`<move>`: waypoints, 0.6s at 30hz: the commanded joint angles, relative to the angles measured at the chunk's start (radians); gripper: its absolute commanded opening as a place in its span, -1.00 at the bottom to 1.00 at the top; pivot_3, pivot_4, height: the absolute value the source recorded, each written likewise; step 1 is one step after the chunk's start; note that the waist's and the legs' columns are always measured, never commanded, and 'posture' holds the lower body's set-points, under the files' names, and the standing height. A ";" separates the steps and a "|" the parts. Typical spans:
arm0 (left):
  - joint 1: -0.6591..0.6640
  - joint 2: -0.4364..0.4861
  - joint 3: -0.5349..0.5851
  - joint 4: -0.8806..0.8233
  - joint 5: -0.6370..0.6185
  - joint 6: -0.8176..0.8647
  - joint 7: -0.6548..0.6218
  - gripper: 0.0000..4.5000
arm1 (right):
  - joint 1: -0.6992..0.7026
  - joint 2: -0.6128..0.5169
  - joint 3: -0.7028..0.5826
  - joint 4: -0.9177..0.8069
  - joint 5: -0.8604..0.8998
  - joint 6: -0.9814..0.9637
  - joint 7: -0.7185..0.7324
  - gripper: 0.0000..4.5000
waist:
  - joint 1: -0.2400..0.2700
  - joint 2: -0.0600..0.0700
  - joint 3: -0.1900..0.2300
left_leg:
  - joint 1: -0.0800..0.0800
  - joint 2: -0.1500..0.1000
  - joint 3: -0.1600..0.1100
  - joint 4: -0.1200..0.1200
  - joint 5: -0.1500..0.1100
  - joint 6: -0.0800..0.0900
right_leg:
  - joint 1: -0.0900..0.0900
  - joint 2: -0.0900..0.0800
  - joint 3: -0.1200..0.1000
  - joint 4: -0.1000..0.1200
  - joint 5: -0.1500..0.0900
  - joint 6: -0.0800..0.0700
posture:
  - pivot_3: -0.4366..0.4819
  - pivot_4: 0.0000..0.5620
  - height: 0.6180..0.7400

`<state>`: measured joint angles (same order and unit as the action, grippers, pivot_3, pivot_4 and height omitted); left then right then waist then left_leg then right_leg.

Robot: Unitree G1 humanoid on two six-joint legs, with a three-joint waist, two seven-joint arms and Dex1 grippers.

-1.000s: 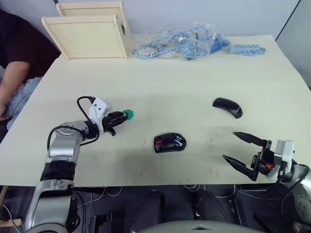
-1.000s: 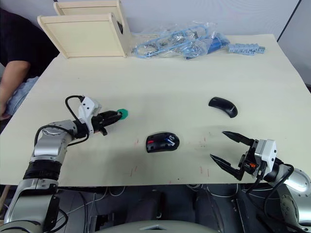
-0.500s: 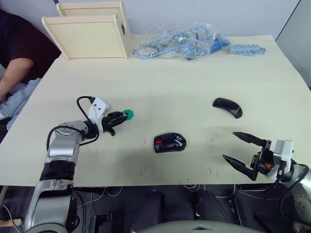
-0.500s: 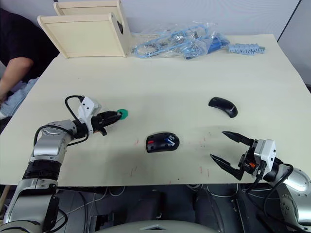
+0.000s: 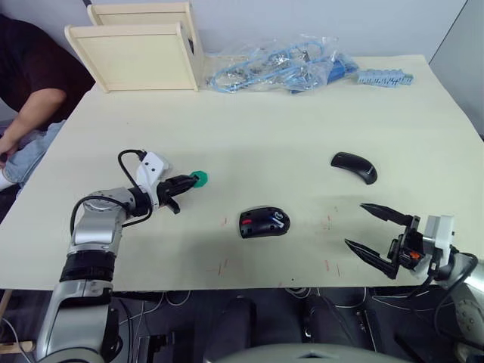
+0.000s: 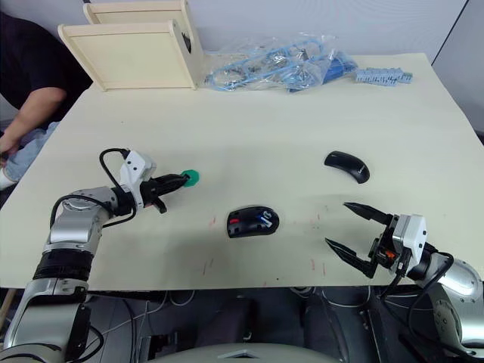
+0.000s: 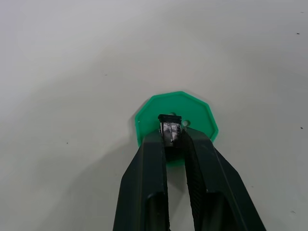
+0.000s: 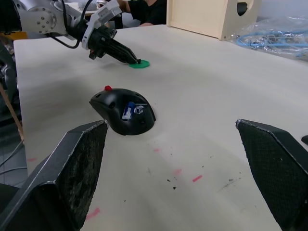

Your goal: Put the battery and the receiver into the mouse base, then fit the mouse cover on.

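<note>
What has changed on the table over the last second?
Hardly anything. The left pincer has just shut on the receiver over the green disc. The right pincer stays open. The mouse base and mouse cover have not moved. The person's arm shifted.

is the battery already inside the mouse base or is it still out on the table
Inside. A small blue battery sits in the open top of the mouse base, which has no cover on; the mouse cover lies apart on the table.
</note>
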<state>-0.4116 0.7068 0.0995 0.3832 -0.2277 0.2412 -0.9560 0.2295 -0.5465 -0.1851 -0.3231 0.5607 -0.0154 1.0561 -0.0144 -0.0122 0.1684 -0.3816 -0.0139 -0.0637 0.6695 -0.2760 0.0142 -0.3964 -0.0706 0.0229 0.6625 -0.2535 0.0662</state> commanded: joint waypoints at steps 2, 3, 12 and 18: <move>0.024 0.060 0.056 -0.146 -0.076 0.077 -0.053 -1.00 | -0.028 -0.017 0.014 -0.098 0.027 0.075 -0.059 1.00 | -0.001 0.000 0.000 | 0.000 0.000 0.000 0.000 0.000 0.000 | 0.000 0.000 0.000 0.000 0.000 0.000 | -0.05 -0.47 1.00; 0.031 0.071 0.061 -0.177 -0.091 0.103 -0.062 -1.00 | -0.036 -0.020 0.017 -0.113 0.032 0.098 -0.072 1.00 | 0.000 0.000 0.000 | 0.000 0.001 0.000 0.000 0.000 0.000 | 0.000 0.000 0.000 0.000 0.000 0.000 | -0.05 -0.47 1.00; 0.025 0.197 0.052 -0.384 -0.192 0.263 -0.180 -1.00 | -0.205 -0.061 0.052 -0.186 0.066 0.342 -0.217 1.00 | 0.002 0.000 0.000 | -0.001 0.000 -0.001 0.000 0.000 0.000 | 0.000 0.000 -0.001 0.000 0.000 0.000 | -0.05 -0.47 1.00; -0.058 0.193 -0.002 -0.442 -0.206 0.305 -0.218 -1.00 | -0.393 -0.106 0.101 -0.206 0.117 0.612 -0.335 1.00 | 0.000 -0.001 0.001 | -0.001 0.000 -0.001 0.000 0.000 0.000 | 0.000 0.000 -0.001 0.000 0.000 0.000 | -0.05 -0.47 1.00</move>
<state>-0.4423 0.8909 0.1022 -0.0210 -0.4155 0.5369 -1.1660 -0.1261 -0.6321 -0.0831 -0.5052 0.6236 0.5129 0.7392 -0.0145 -0.0133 0.1696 -0.3826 -0.0138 -0.0647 0.6699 -0.2759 0.0143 -0.3967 -0.0703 0.0219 0.6622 -0.2536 0.0660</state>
